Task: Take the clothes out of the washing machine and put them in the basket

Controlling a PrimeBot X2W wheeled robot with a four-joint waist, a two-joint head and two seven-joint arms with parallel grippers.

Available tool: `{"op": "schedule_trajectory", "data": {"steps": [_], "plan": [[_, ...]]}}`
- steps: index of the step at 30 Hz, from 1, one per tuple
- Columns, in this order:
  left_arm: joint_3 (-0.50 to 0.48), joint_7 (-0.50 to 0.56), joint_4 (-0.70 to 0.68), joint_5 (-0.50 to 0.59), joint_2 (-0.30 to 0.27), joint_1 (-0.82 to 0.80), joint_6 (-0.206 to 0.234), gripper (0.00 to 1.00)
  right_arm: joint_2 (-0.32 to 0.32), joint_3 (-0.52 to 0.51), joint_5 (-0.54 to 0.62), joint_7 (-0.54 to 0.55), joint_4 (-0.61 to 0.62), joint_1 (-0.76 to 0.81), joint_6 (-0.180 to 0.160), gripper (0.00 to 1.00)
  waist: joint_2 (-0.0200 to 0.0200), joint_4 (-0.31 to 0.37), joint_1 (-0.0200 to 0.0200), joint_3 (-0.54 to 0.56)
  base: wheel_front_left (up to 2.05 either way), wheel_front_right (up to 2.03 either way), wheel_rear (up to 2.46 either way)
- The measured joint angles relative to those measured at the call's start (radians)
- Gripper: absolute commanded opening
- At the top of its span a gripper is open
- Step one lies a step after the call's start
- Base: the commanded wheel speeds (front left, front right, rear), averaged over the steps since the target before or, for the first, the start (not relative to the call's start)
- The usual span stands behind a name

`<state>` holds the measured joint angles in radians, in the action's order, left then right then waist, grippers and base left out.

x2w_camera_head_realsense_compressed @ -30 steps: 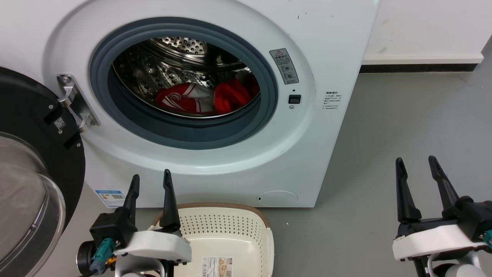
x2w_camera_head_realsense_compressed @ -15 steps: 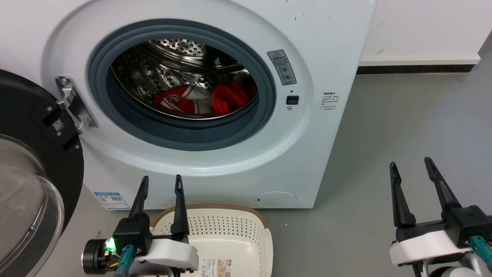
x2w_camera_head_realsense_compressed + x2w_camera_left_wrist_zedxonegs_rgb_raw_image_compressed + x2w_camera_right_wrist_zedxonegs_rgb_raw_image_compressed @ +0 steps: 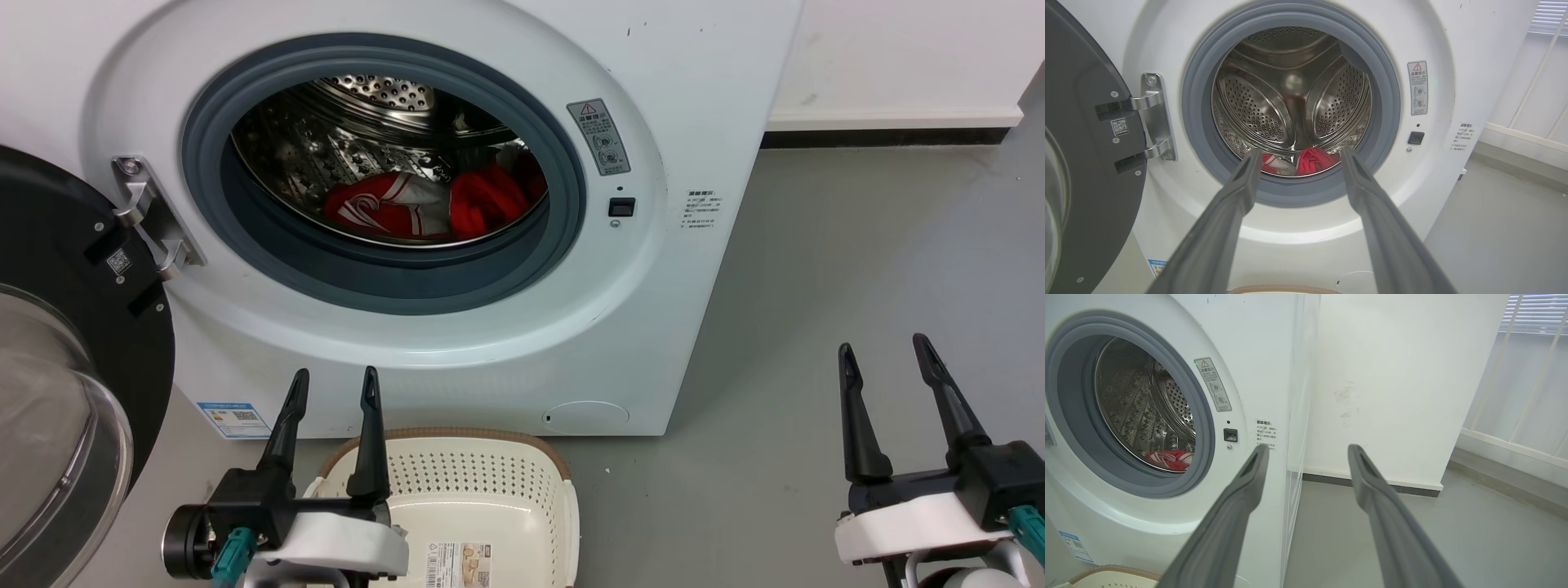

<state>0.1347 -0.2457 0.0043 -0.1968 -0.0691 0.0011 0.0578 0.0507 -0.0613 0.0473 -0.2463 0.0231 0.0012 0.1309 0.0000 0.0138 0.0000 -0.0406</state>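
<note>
Head view: two garments lie in the shiny steel drum (image 3: 351,139) of one white front-loading washing machine (image 3: 653,310): one red-and-white striped garment (image 3: 380,208), one plain red garment (image 3: 487,198). One cream perforated plastic basket (image 3: 482,478) stands on the floor before it. Both left gripper (image 3: 335,376) and right gripper (image 3: 882,346): jaws parted, empty.

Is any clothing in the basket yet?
No, the basket holds just its paper label, while the clothes lie inside the washing machine.

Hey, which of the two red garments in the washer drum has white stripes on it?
The striped garment, on the left in the head view; the plain red garment to its right shows no white.
</note>
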Motion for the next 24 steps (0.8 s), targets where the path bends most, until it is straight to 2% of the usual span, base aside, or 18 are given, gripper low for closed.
{"op": "schedule_trajectory", "data": {"steps": [6, 10, 24], "plan": [[-0.026, -0.01, 0.018, 0.071, 0.014, 0.011, -0.047, 1.0, 0.0, -0.007, -0.013, -0.01, -0.018, 0.0, 0.0, 1.0, 0.0, 0.001, 0.0, -0.003, 0.0, 0.0, 0.0], [-0.027, -0.015, 0.036, 0.113, 0.016, 0.012, -0.046, 1.0, 0.0, -0.009, 0.01, -0.015, -0.019, 0.0, 0.0, 1.0, 0.0, 0.002, 0.0, -0.004, 0.0, 0.0, 0.0], [-0.014, -0.017, 0.049, 0.112, 0.017, 0.012, -0.04, 1.0, 0.0, -0.01, 0.005, -0.016, -0.026, 0.0, 0.0, 1.0, 0.0, -0.002, 0.0, 0.001, 0.0, 0.0, 0.0]]}}
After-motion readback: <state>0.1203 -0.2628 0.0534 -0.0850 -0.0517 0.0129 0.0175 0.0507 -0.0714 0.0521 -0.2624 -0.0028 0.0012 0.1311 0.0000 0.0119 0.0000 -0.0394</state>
